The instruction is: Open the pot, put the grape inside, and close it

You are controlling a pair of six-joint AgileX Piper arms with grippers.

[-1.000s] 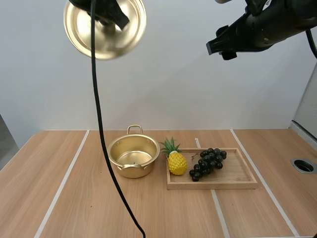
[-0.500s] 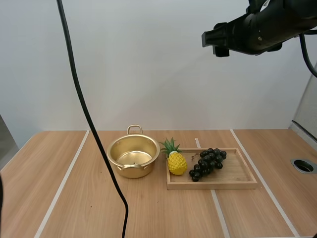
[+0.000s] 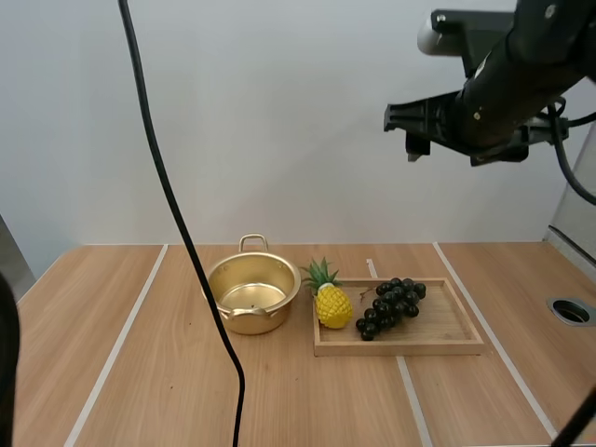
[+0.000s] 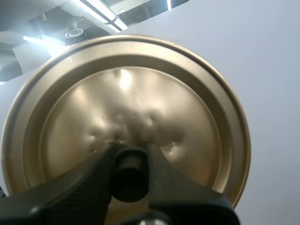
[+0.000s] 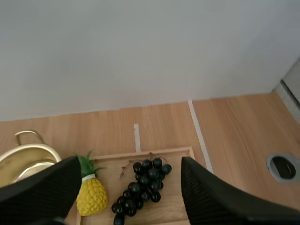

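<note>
Pale wooden table (image 3: 140, 372), crossed by a few white stripes, with a plain grey wall behind it. Near the middle stands the gold pot (image 3: 251, 296), open at the top, with one loop handle at its far side and another at its near side. Just to its right lies a shallow wooden tray (image 3: 447, 326). A small toy pineapple (image 3: 332, 304) sits at the tray's left end, close beside the pot's rim. The bunch of dark grapes (image 3: 389, 305) lies on the tray right next to the pineapple, about in the tray's middle. So the grapes are on the tray, not in the pot. Off toward the table's right edge there is a round hole (image 3: 570, 310) in the wood.

The right arm (image 3: 494, 93) is held high over the right half of the table, well above the tray. The right gripper (image 5: 127, 163) points down at the tray with its jaws spread wide and nothing between them. The grapes and the pineapple show in the gap, well below.

The left gripper (image 4: 130, 161) has the lid (image 4: 126, 98), a round gold disc. Its two fingers (image 4: 89, 183) press in on the black knob (image 4: 130, 176) from either side. The lid is off the pot, its knob side turned toward the gripper, with the grey wall behind it.
</note>
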